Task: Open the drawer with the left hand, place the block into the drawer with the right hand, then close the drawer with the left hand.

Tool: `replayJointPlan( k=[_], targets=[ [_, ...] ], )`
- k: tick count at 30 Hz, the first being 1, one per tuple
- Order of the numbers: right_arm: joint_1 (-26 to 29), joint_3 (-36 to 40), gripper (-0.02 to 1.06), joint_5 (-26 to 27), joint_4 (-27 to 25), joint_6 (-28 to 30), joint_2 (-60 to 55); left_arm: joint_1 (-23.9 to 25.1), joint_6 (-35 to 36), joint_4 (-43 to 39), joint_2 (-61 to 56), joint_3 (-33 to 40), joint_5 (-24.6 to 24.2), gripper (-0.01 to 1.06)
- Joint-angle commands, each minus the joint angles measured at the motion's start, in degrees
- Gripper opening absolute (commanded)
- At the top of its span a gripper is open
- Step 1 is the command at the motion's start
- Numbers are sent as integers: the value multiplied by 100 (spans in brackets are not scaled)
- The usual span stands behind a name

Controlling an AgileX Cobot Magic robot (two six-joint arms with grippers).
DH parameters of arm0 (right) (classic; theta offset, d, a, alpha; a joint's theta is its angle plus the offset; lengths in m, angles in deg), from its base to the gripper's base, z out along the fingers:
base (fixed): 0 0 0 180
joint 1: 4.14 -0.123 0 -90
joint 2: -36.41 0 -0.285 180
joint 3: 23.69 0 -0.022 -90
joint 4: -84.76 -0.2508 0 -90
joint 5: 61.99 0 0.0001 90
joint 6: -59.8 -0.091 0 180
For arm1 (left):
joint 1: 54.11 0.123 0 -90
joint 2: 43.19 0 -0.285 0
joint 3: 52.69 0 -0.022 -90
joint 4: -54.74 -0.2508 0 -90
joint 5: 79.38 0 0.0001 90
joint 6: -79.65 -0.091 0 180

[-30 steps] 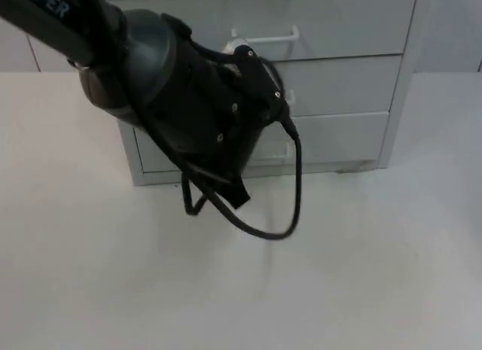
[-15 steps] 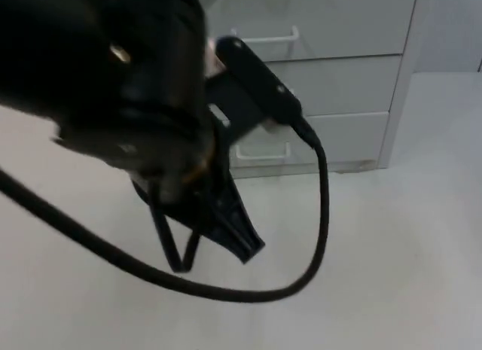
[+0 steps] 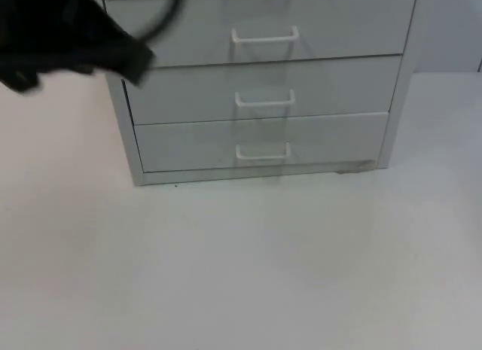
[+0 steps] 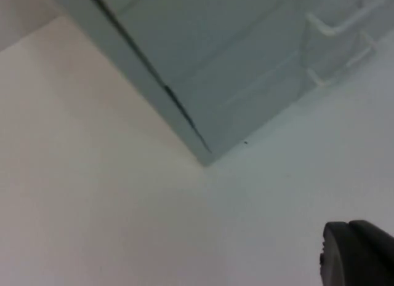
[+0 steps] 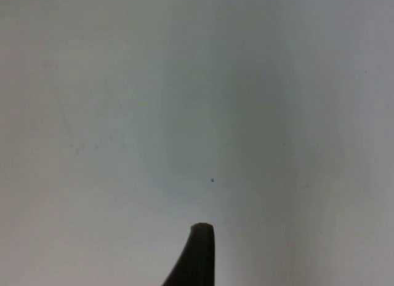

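white table (image 3: 241, 275), grey cabinet (image 3: 263, 86) at its far side, set against the wall.

top view: all three drawers sit flush. top handle (image 3: 264, 37), middle handle (image 3: 263, 101), bottom handle (image 3: 262, 152) stand free, nothing on any of them. the left arm (image 3: 68, 38) is a dark blur at the cabinet's left shoulder, well apart from the handles. left gripper's fingers cannot be told here.

left wrist view: cabinet corner (image 4: 203, 157) where it meets the table, two handles (image 4: 335, 27) off to the side. two black fingertips, closed together, over bare table, nothing in them.

right wrist view: plain table (image 5: 197, 101) and one black fingertip (image 5: 198, 255). right arm waits; wide or narrow cannot be told.

block: i cannot place it from these views.

judgement: drawers shut, no block found. either nothing is begun, or the block is already inside and the drawer closed. cannot tell which.
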Motion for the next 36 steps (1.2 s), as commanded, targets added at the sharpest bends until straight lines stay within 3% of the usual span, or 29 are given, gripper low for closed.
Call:
replayJointPlan(
  k=[1,5,7,8,12,19,23,24,28,29,32,36],
  targets=[
    [34,21,78,42,-48,76,54,462,-327,392,-402,33,-37,0],
    [34,21,78,42,-75,76,54,1127,-830,1026,-904,33,-41,0],
    [34,21,78,42,-99,76,54,1697,-1278,1479,-1270,33,-79,0],
    [34,21,78,42,-99,76,54,1697,-1278,1479,-1270,33,-79,0],
    [34,21,78,42,-97,88,54,2433,-1331,1658,-1807,161,-180,0],
    [34,21,78,42,-169,117,79,2965,-1375,1769,-2372,267,-389,0],
    [34,21,78,144,-1406,1604,383,2978,-1375,1854,-2691,267,-507,0],
    [34,21,78,144,-1406,1604,383,2978,-1375,1854,-2691,267,-507,0],
    [34,21,78,121,-2760,3299,978,2978,-1409,1942,-3092,322,-592,0],
    [34,21,78,121,-2760,3299,978,2978,-1409,1942,-3092,322,-592,0],
    [34,21,78,-14,-3270,4005,1562,2978,-1437,2110,-3606,472,-607,0],
    [34,21,78,-87,-3327,4054,2164,2978,-1452,2270,-4224,766,-580,0]
  ],
)
